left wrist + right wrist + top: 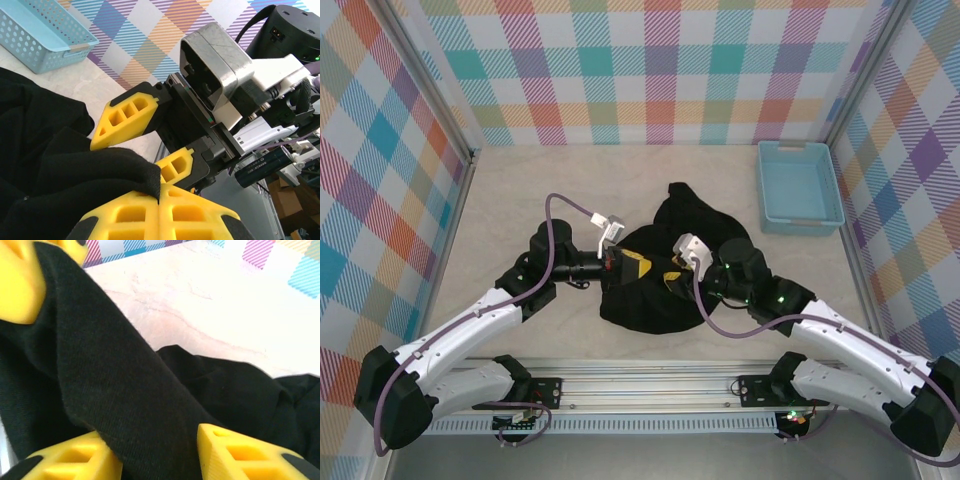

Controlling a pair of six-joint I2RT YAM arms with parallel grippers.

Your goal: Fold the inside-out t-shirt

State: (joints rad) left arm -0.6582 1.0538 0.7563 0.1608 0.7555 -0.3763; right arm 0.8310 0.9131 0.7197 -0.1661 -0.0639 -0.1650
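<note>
left fingers (125,220) pinch the t-shirt (50,175), right fingers (245,457) straddling a fold.

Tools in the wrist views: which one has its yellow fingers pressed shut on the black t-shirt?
The left tool, pinching the t-shirt; the right tool has its fingers apart.

The left gripper (159,197) had its yellow fingers pressed together on an edge of the black inside-out t-shirt (50,175). Just beyond, the right gripper (127,157) faced it, fingers apart with a fold of the cloth between them. A light-blue basket (45,35) sat on the pale counter (100,85) below the plaid wall (145,30).
</note>
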